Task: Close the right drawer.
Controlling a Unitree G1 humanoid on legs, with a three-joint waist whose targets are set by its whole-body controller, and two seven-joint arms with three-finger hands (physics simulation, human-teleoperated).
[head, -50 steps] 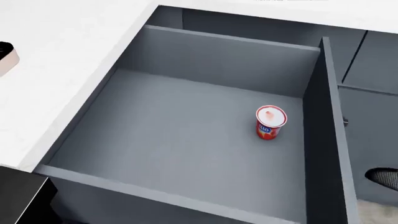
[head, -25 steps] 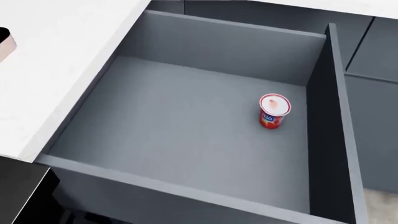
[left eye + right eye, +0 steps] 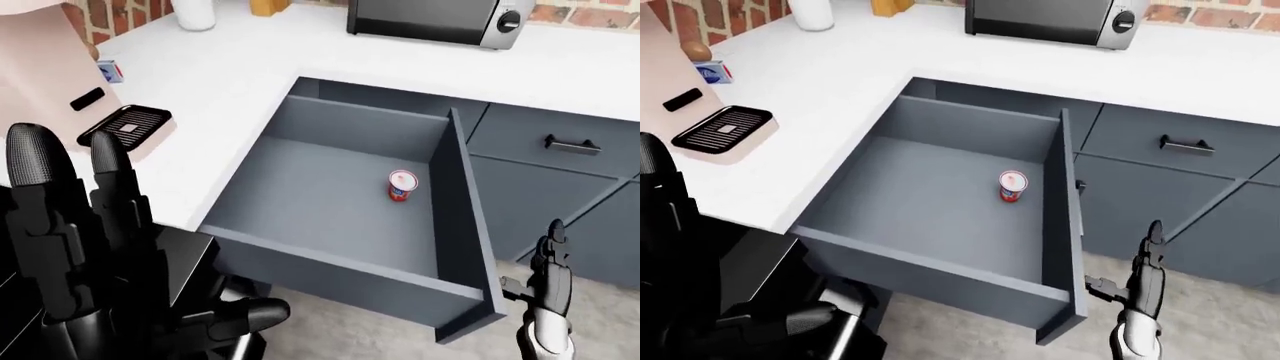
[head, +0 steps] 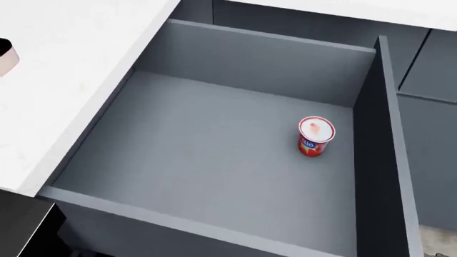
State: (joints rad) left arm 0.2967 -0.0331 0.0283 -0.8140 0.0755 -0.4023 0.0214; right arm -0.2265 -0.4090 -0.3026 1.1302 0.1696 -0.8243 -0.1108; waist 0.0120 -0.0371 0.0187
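The drawer stands pulled fully out from under the white bench, its grey box open to the head cameras, with a small red can upright on its floor near the right-hand wall in the head view. Its front panel faces the right of the eye views, edge-on. The right robot hand hangs low at the bottom right of the right-eye view, fingers straight and spread, holding nothing, just beside the panel's lower corner but apart from it. The left robot hand is raised close to the camera at the left of the left-eye view, fingers extended upward and empty. A microwave sits at the top of the bench, and a neighbouring closed drawer with a bar handle lies to the right. The closing push has not begun, as I judge it; this is the approach. Next the right robot hand should rise to meet the panel's outer face flat, then press steadily toward the cabinet, square to the slides so the drawer does not bind.
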